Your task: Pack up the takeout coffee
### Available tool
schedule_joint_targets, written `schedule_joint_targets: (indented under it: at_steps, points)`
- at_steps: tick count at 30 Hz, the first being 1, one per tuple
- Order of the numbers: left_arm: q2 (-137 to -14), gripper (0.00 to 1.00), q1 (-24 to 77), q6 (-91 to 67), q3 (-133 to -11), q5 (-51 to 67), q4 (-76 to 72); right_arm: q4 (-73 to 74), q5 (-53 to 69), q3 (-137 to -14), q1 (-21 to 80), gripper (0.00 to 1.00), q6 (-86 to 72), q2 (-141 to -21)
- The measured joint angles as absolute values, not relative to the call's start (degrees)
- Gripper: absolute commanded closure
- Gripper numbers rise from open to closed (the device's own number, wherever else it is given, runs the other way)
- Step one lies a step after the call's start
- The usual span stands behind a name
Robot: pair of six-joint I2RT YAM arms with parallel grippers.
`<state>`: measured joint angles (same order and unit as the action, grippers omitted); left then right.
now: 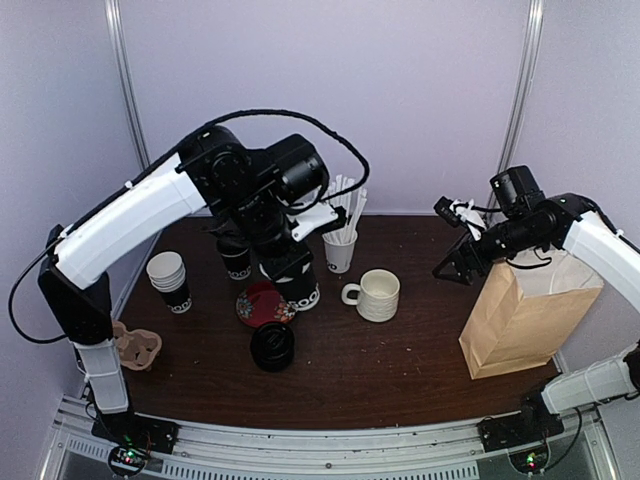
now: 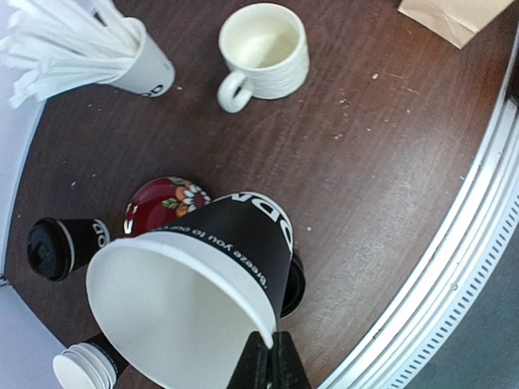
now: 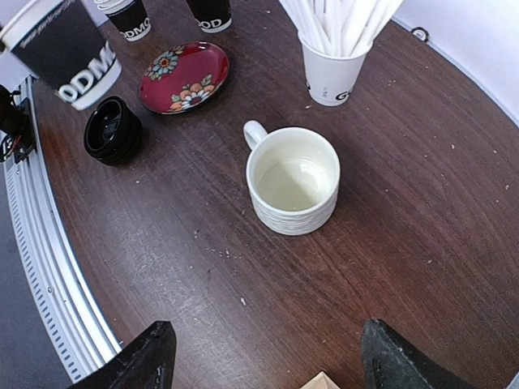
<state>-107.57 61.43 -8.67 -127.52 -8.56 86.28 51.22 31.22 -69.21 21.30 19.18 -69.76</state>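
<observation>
Left gripper (image 2: pixel 272 350) pinches the rim of a lidless takeout coffee cup (image 2: pixel 195 275), held off the table near the stack of black lids (image 1: pixel 272 345). Right gripper (image 3: pixel 268 356) hangs open beside the paper bag (image 1: pixel 520 320). That thin rim grip likely needs a slow, level carry.

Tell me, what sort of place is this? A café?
Probably a robot test booth staged as a coffee counter, not a real café: bare walls, a branded paper cup, a cup of straws, a brown paper bag.

You have the mug (image 1: pixel 378 297) mid-table: straw cup (image 1: pixel 340 252) behind it, saucer (image 1: pixel 258 305) to its left, lid stack (image 1: pixel 272 347) before the saucer, paper bag (image 1: pixel 515 325) far right.
</observation>
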Motion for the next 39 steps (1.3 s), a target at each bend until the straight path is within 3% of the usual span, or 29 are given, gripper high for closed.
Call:
schedule_joint_targets:
  at_steps: [20,39]
  points:
    - [-120.42,1.0,76.58,-5.89,-124.84,-5.28,82.04,51.24,30.35,-70.22,17.63,0.18,17.58,-69.76]
    - [-121.4,1.0,76.69,-5.67,-115.18,-10.74,73.84,51.2,30.74,-70.22,17.61,0.18,17.63,-69.25]
